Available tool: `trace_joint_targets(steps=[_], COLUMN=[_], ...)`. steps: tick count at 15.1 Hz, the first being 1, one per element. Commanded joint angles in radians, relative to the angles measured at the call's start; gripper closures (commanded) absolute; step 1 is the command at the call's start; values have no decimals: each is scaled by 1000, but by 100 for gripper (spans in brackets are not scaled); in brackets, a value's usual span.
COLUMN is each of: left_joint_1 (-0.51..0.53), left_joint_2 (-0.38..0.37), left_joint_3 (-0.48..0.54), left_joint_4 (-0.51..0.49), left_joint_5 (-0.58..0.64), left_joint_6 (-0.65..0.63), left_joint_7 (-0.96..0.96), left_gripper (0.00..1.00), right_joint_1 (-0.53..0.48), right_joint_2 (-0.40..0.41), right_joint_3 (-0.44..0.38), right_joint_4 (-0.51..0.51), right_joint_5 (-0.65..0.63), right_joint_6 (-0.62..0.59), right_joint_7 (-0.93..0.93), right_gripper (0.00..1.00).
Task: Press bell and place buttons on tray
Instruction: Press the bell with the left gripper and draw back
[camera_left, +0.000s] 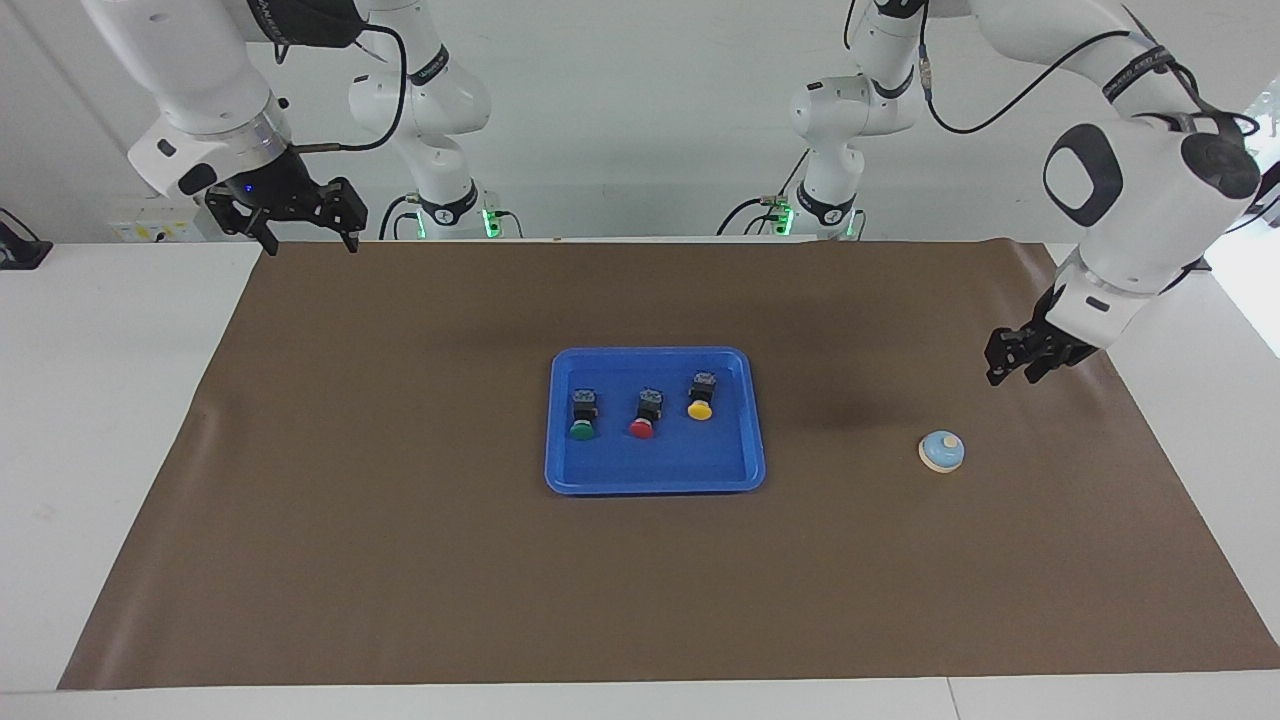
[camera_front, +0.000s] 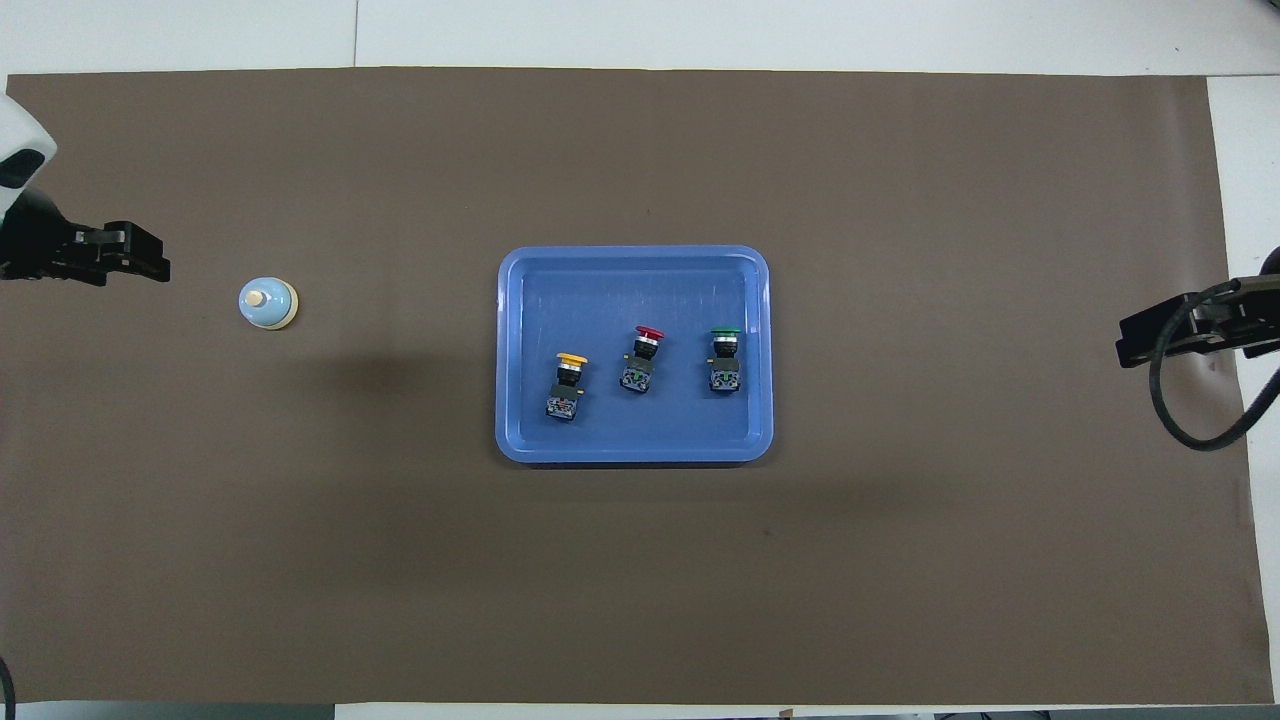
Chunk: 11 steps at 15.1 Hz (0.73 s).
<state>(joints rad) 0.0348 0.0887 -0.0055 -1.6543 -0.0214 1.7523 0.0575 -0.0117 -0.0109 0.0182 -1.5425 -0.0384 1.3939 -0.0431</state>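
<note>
All three black-bodied push buttons (camera_left: 643, 409) lie in the shallow blue plastic tray (camera_left: 655, 480), so the left gripper (camera_left: 1022, 362) – fingers apparently parted, empty – hangs over the mat clear of the light-blue dome bell (camera_left: 941, 450), while the open right gripper (camera_left: 303, 237) waits.

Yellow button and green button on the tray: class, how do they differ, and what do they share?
The yellow button has a yellow cap; the green button has a green one. Yellow lies toward the left arm's end of the tray and nearer the robots; green toward the right arm's end. Both lie on their sides with black bodies.
</note>
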Motion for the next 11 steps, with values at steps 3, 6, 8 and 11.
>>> trace_joint_targets(steps=[3, 6, 8, 11], left_joint_1=[-7, -9, -15, -15], left_joint_2=[-147, -155, -153, -145], left_joint_3=[-5, -11, -11, -11], left_joint_4=[-30, -32, -32, -19], left_joint_5=[3, 0, -2, -5], left_joint_6=[-163, -189, -183, -194], left_joint_7=[-2, -10, -8, -7], left_gripper=[0, 0, 0, 0], right_joint_1=[-17, -17, -17, -17], right_joint_2=[-9, -9, -9, -9], right_joint_3=[16, 16, 16, 16], right_joint_4=[-13, -13, -13, -13], right_joint_5=[-8, -8, -8, -8], right_joint_6=[5, 5, 5, 5], right_joint_7=[-14, -14, -14, -14], right_gripper=[0, 0, 0, 0])
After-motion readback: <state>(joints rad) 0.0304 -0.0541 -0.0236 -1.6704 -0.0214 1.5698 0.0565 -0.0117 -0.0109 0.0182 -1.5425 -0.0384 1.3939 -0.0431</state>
